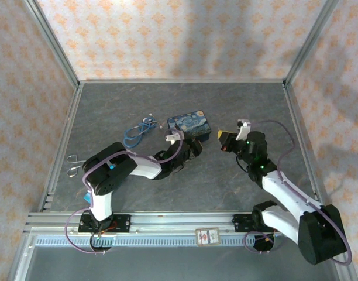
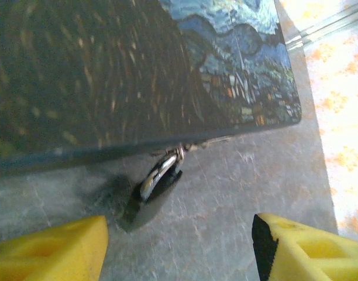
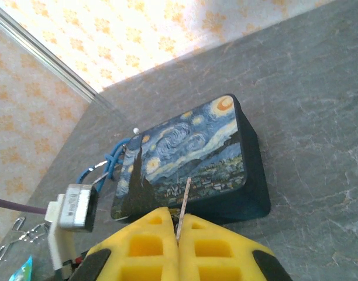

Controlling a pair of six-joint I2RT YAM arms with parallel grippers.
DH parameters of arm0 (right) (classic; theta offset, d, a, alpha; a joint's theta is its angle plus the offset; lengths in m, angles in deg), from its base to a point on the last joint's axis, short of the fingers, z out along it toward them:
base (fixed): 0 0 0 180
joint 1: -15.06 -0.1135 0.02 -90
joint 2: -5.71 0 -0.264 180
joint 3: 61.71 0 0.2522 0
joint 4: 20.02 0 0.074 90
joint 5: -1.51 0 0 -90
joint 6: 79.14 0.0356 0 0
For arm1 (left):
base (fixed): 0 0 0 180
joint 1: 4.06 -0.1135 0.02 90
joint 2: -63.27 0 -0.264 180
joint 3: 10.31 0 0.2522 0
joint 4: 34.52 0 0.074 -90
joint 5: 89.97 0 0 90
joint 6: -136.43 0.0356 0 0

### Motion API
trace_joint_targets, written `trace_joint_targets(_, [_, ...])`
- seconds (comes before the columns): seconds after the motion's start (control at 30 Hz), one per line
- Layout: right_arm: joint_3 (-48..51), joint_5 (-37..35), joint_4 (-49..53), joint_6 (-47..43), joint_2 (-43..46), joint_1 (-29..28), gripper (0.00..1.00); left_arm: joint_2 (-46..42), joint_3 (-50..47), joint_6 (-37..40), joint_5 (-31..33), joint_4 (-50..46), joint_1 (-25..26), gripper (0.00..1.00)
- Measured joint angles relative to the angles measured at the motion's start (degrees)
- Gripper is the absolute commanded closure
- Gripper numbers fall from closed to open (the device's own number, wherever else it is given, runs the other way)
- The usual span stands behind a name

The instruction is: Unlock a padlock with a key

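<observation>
The right gripper (image 3: pixel 178 225) was pressed shut on the key (image 3: pixel 185 198), whose thin silvery blade stuck up from between the yellow fingers. Its tip was free and pointed toward the painted tin (image 3: pixel 190 153), a hold that seemed meant to leave the working end clear for a keyhole. The left gripper (image 2: pixel 179 249) hung low with its fingers spread wide and nothing between them, lined up on the padlock (image 2: pixel 159 178) just ahead. That small dark body with its metal shackle hung from the clasp at the tin's near edge, above the grey surface. By the look of it, the left arm was set to pinch and steady the lock so the other could bring the key in. A blue cable (image 1: pixel 135 133) lay beside the tin, apart from the work
</observation>
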Motion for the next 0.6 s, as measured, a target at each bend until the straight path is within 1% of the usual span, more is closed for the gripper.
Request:
trace_joint_targets(0.13, [0.0,0.2,-0.7,0.0,0.5,0.0,1.0,3.1,2.4,2.3,2.7,0.5,0.2,0.35])
trace_joint_targets(0.27, [0.1,0.2,-0.9,0.0,0.5,0.0,1.0,5.6,3.8,4.5,4.0,3.1,0.4,0.37])
trace_joint_targets(0.37, [0.2,0.2,-1.1,0.3,0.5,0.0,1.0,7.1,4.3,5.7,4.6,5.5,0.4,0.48])
trace_joint_targets(0.5, [1.0,0.2,-2.0,0.9,0.5,0.0,1.0,9.0,4.7,7.0,5.5,8.1,0.4,0.56])
trace_joint_targets(0.57, [1.6,0.2,-2.4,1.3,0.5,0.0,1.0,9.5,4.7,7.0,5.9,8.7,0.4,0.66])
trace_joint_targets(0.6, [1.8,0.2,-2.5,1.5,0.5,0.0,1.0,9.8,4.7,7.1,5.9,9.0,0.3,0.69])
